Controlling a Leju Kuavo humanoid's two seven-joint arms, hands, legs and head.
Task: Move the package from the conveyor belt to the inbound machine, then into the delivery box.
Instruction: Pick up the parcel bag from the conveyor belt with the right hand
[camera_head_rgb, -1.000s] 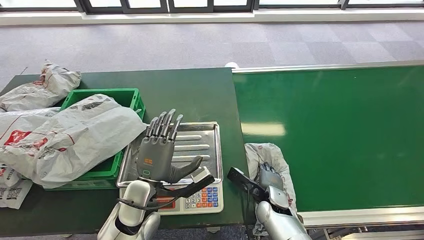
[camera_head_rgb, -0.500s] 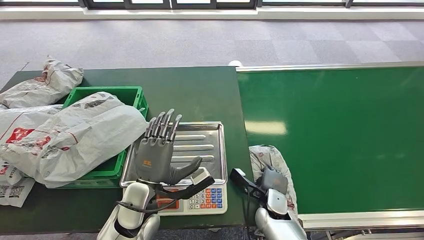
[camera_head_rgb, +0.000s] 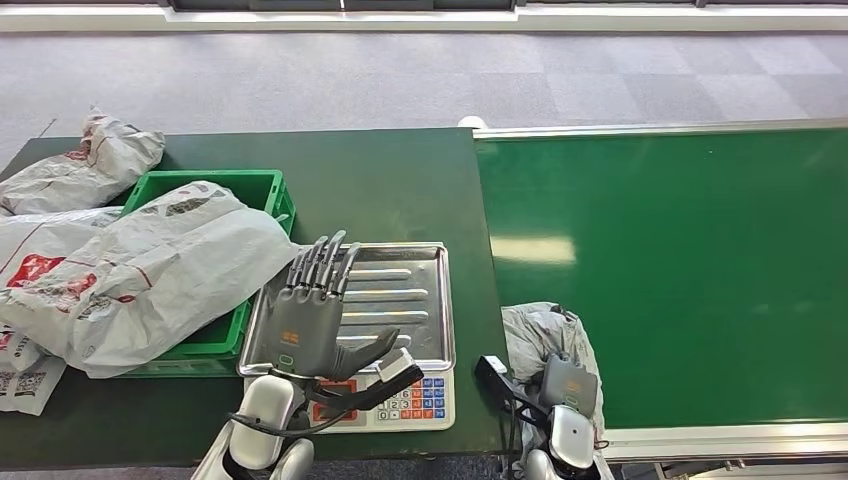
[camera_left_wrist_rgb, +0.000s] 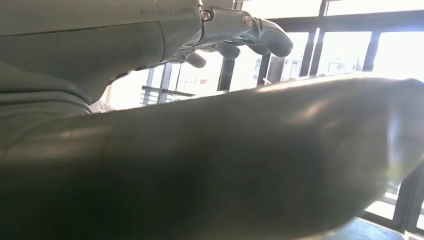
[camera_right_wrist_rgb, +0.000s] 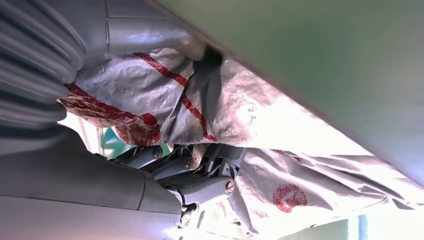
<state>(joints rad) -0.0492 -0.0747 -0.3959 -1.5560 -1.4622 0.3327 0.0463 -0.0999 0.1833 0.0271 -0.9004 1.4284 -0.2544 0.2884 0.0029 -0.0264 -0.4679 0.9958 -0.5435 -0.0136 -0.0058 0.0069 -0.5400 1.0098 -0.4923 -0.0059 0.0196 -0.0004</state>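
— Where the conveyor belt (camera_head_rgb: 660, 270) meets the dark green table (camera_head_rgb: 400, 190), what lies at the belt's near corner?
— A crumpled grey package (camera_head_rgb: 535, 335) with red printing sits at the near left corner of the belt, right by the seam with the table. The right hand (camera_head_rgb: 568, 385) is on it, at its near end.
— Is that hand holding it?
— The right wrist view says yes: dark fingers (camera_right_wrist_rgb: 200, 172) are curled into the grey wrapping of the package (camera_right_wrist_rgb: 280, 125), with the film bunched around them and the green belt (camera_right_wrist_rgb: 325, 55) just beyond.
— And the left hand?
— The left hand (camera_head_rgb: 312, 320) is raised above the near edge of the table, over the front of the scale (camera_head_rgb: 385, 395), its back towards the camera. Its fingers (camera_head_rgb: 322, 262) stand straight and close together and the thumb juts out to the side; it holds nothing. The left wrist view shows the thumb in close-up and the fingertips (camera_left_wrist_rgb: 260, 37) against bright windows.
— What is under it?
— A steel tray (camera_head_rgb: 400, 290) on top of the scale, whose coloured keypad shows at the table's near edge.
— And the left part of the table?
— A green crate (camera_head_rgb: 255, 190) sits just left of the tray, with a large grey bag (camera_head_rgb: 160, 270) lying across it and over its near rim. Another bag (camera_head_rgb: 90, 160) lies at the far left corner, and more are piled along the left edge
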